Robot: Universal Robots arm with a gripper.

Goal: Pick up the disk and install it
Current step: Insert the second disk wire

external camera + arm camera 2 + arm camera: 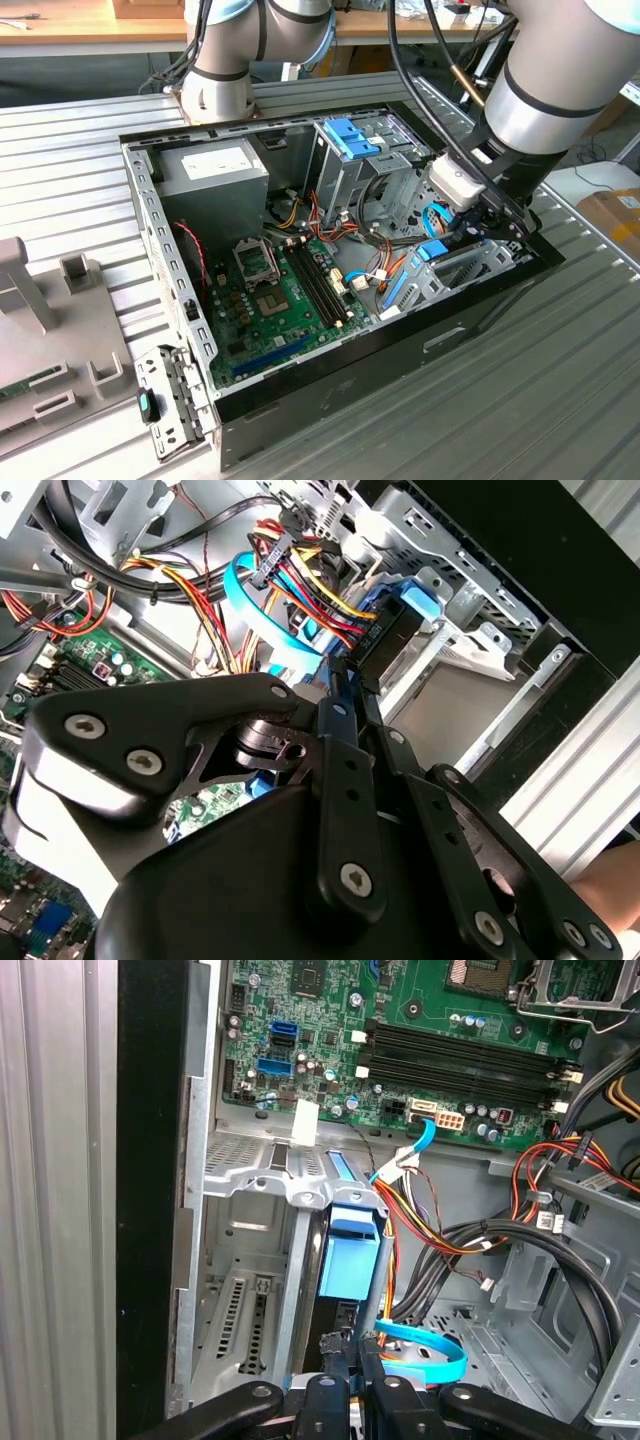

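This looks like a robotics lab or electronics workshop. An opened black desktop computer case (300, 390) lies on a ribbed grey metal worktable (560, 380), its green motherboard (285, 300) exposed. A wooden bench (90, 25) behind appears cluttered with cables, though they are hard to make out. Grey moulded fixtures (50, 350) sit beside the case.

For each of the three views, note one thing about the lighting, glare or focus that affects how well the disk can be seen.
Exterior view: even room light, but the gripper shades the disk. First wrist view: the disk's blue tab is clearly lit, the bay beneath dark. Second wrist view: the near gripper looms large and soft-edged; the aluminium table glares.
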